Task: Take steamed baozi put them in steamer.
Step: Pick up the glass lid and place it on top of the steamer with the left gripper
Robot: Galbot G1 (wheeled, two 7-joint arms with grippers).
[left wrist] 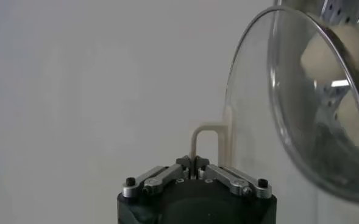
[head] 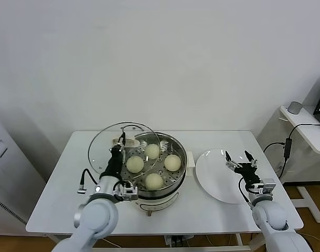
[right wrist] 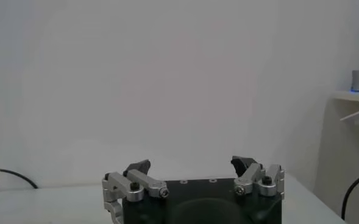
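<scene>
Left claw point(head: 121, 142) clamped on the glass lid point(head: 110, 149) handle, lid tilted beside the steamer point(head: 179, 173), which holds four baozi point(head: 154, 181). Right claw point(head: 240, 158), fingers apart, idles above the plate point(head: 212, 173). Advisable: centre and level the lid before lowering.

White table point(head: 60, 184) with steamer point(head: 175, 181), plate point(head: 212, 178)
</scene>
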